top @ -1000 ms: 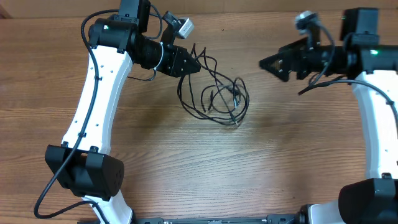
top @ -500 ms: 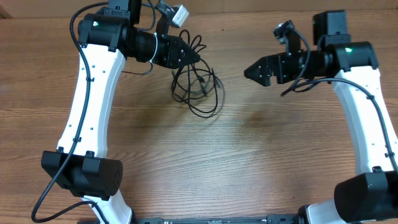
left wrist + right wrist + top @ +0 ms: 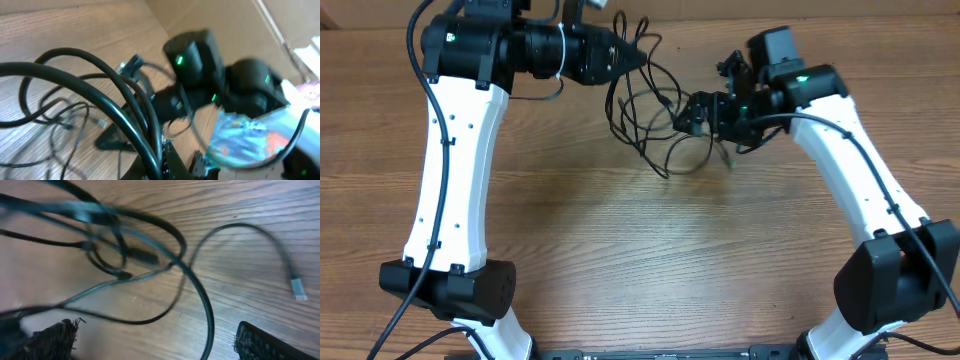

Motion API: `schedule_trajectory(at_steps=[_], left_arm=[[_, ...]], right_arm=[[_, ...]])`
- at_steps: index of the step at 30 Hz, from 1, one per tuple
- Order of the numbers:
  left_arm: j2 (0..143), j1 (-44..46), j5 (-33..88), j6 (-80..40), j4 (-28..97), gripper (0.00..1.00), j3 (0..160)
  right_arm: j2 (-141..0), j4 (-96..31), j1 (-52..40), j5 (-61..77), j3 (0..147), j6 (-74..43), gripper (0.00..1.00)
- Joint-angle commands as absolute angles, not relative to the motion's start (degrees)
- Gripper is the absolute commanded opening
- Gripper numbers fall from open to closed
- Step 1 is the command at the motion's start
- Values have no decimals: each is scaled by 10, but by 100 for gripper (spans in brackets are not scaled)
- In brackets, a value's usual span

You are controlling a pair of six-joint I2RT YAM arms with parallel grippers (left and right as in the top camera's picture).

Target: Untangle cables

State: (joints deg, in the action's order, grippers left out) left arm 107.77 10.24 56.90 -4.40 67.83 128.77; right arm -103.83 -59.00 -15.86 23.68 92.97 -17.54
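Hanging from the left gripper, the cables are gathered into a loose tangle of thin black loops over the far middle of the wooden table. The left jaws are closed on the upper strands of the bundle. In the left wrist view, several cords are seen converging at the fingertips of that gripper at the bottom edge, although the picture is blurred.

The right gripper is positioned against the right side of the tangle, at the level of its middle loops. Its jaws are spread to their widest setting, and no strand is clamped between them. In the right wrist view, the two fingertip pads are placed at opposite lower corners. Crossing loops are located ahead of the pads, and one cord is run down through the gap between them. A single lead ending in a small silver plug is hanging in the air to the right, apart from the main knot. Whether the lowest loops rest on the tabletop cannot be determined from overhead.
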Motion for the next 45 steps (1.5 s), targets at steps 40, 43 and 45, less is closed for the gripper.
schedule_trajectory(at_steps=[40, 43, 45], left_arm=[[1038, 112, 119, -316, 752, 16, 1168], [1038, 121, 119, -338, 728, 24, 1110], [1038, 126, 119, -339, 712, 30, 1076]], right_arm=[[-1056, -609, -186, 9, 900, -318, 100], [-1056, -611, -186, 6, 900, -316, 100], [-1056, -610, -186, 5, 900, -314, 100]])
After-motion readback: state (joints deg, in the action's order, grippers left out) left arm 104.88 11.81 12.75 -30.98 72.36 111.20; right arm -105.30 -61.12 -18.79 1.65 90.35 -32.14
